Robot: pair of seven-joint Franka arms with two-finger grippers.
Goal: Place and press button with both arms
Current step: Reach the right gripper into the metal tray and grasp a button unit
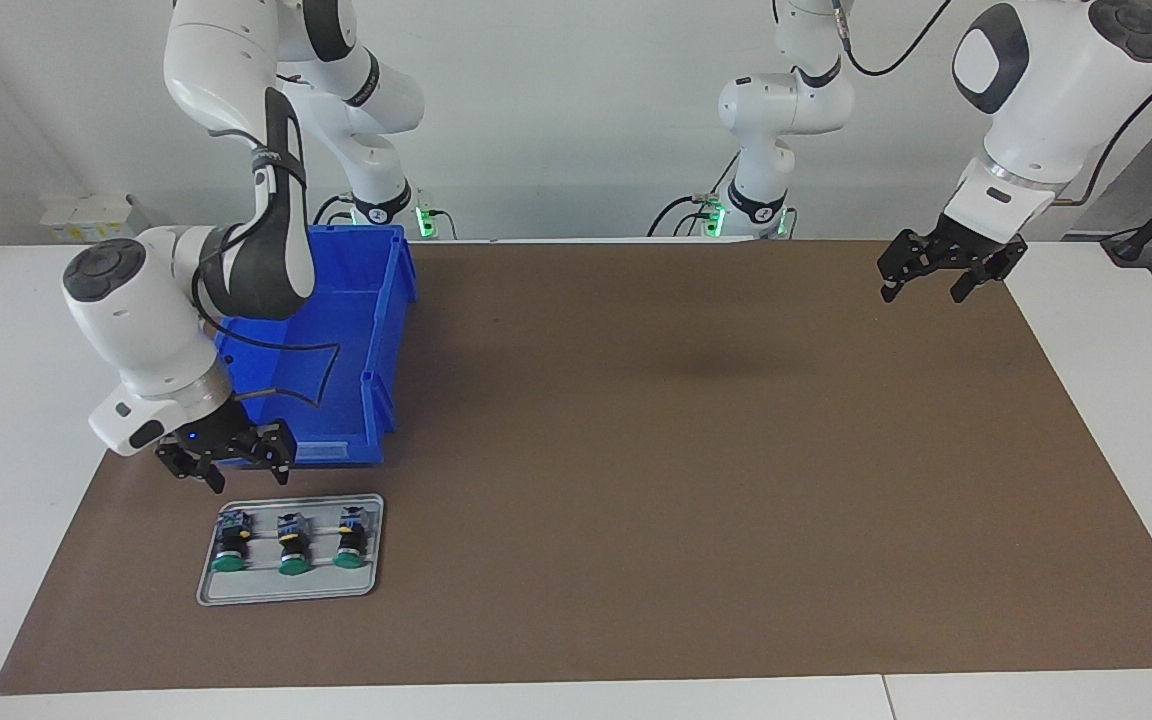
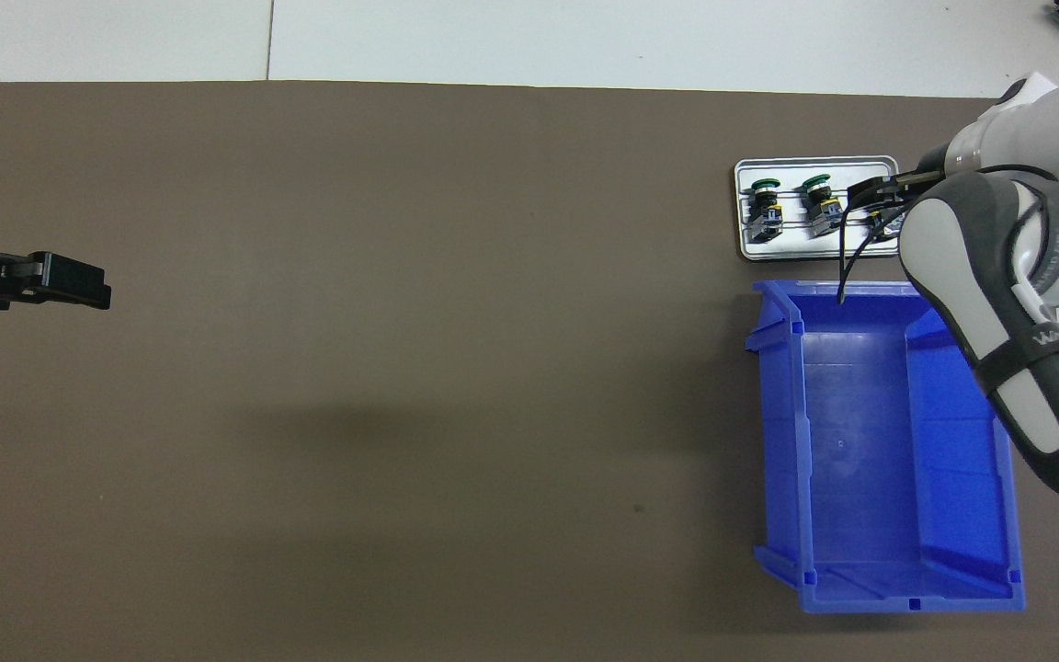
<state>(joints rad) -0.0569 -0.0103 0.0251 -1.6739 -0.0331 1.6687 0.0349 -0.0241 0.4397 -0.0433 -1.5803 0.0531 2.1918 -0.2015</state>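
Note:
Three alike green-capped buttons lie in a row on a grey tray [image 1: 286,592]: one [image 1: 229,545] toward the right arm's end, one in the middle [image 1: 293,545], and a third [image 1: 350,538]. My right gripper [image 1: 248,478] is open and empty, hanging low over the tray's robot-side edge by the end button. In the overhead view it [image 2: 871,195] partly covers that button [image 2: 879,223]; the other two [image 2: 766,204] [image 2: 819,200] show fully. My left gripper [image 1: 924,290] is open and empty, waiting in the air over the mat's side at the left arm's end; it also shows in the overhead view [image 2: 88,283].
A blue open bin [image 1: 376,330] stands empty just nearer to the robots than the tray; it also shows in the overhead view [image 2: 860,460]. A brown mat [image 1: 686,450] covers the table. The right arm's elbow hangs over the bin.

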